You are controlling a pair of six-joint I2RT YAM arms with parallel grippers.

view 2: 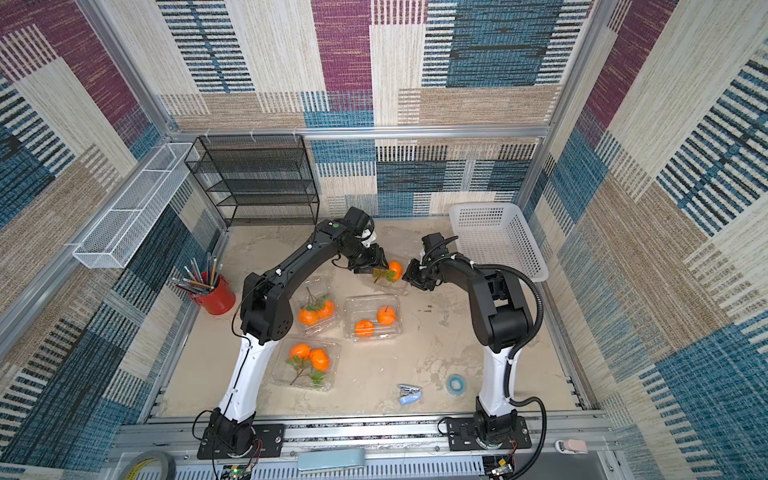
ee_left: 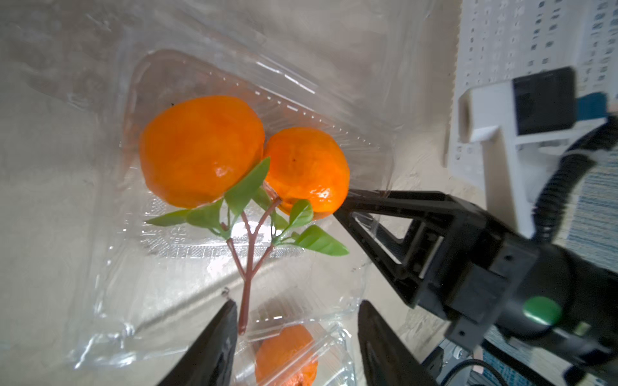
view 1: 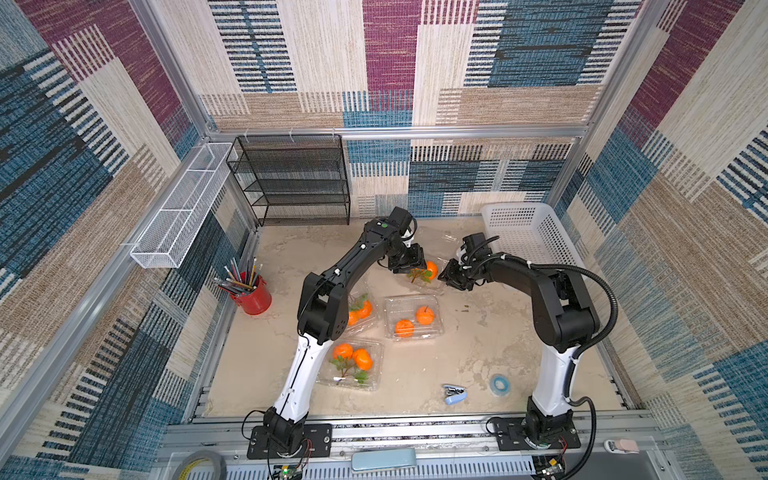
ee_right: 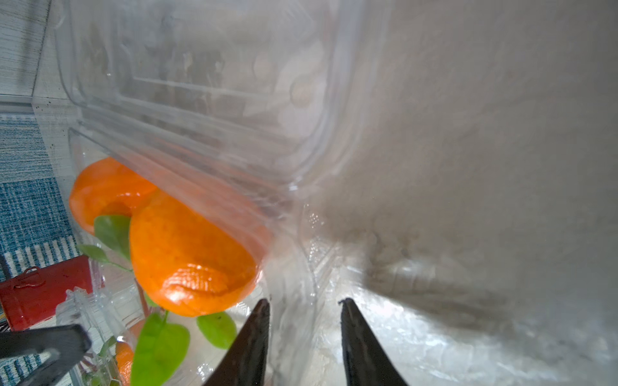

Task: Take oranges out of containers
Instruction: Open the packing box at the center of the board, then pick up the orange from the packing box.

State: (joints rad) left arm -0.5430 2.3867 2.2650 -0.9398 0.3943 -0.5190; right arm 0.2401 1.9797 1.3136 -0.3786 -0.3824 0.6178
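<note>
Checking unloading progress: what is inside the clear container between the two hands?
Two oranges on a branched stem with green leaves lie in the container. In both top views the left hand covers one orange, so only one shows there.

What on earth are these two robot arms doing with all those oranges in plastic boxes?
They are emptying oranges out of clear containers. Both arms are at the far container, whose lid looks folded back. The left pincer has its jaws apart around the brown stem joining two oranges inside, while the right pincer straddles the container's edge, seemingly to steady it. Nothing is lifted out yet. Three more containers nearer the robot each hold two oranges.
</note>
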